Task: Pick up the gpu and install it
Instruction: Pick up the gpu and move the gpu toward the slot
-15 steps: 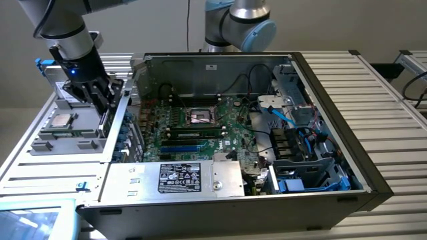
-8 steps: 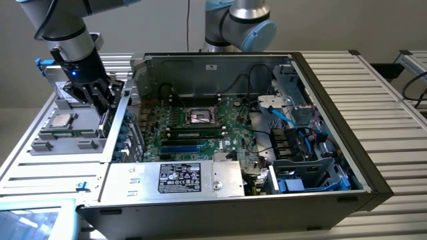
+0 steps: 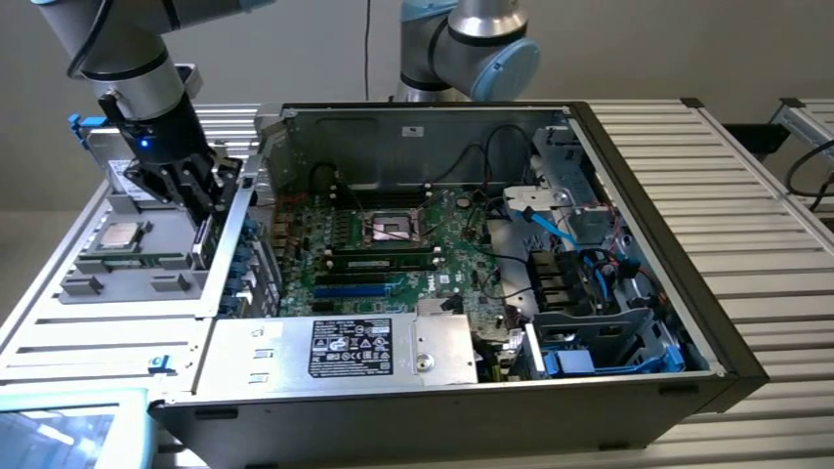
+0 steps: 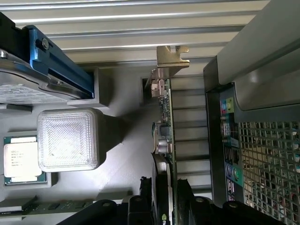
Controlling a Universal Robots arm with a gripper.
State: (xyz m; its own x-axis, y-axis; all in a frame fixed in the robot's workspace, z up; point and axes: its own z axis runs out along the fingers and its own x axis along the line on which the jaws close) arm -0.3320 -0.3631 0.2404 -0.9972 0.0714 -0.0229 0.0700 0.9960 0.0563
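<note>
Power supply: a silver metal box with a black label [image 3: 352, 347] sits at the near edge of the open black computer case [image 3: 678, 376] in the exterior view.
Motherboard: the large green circuit board [image 3: 391, 244] lies flat on the case floor behind that box.
Tray: a grey plastic holder [image 3: 124, 278] rests on the slatted metal table [image 3: 756, 166], to the exterior view's left of the case. A square silver processor chip [image 3: 120, 234] lies in it.
Gpu: the green card with a black shroud and a metal end bracket [image 4: 166, 108] stands on edge in the tray (the wrist view sees it edge-on). It is outside the case, just beside the rear wall.
Claw: the black claw [image 3: 198, 195] is down astride one end of the gpu. I cannot tell whether it pinches the card or stands loose about it.
Far side: a grey-and-blue robot joint [image 3: 476, 49] rises behind the case.
</note>
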